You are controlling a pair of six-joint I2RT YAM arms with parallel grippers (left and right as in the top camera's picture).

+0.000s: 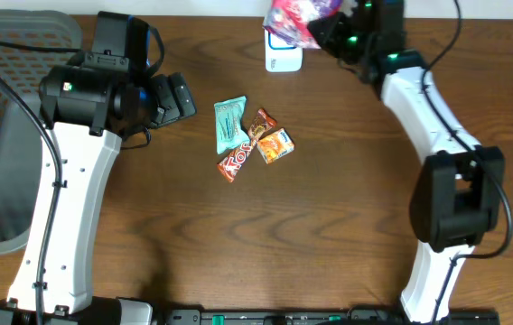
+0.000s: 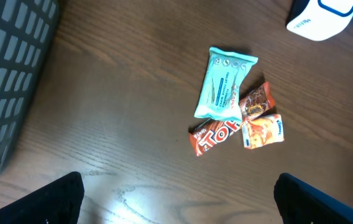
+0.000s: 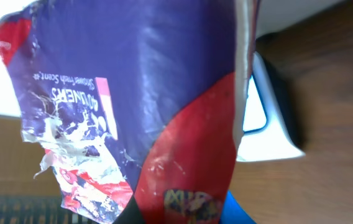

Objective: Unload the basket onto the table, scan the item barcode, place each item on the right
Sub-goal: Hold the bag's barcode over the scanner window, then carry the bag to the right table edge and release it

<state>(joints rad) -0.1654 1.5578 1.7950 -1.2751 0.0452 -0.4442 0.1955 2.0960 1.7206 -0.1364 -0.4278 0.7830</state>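
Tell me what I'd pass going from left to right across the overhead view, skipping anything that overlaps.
grey mesh basket → left gripper → teal packet → orange packet → right gripper, shut on the purple-and-red bag

The packet (image 3: 133, 93) was purple and red with white lettering, the scanner (image 1: 284, 60) white and blue, the bench (image 1: 329, 226) brown wood-grain.
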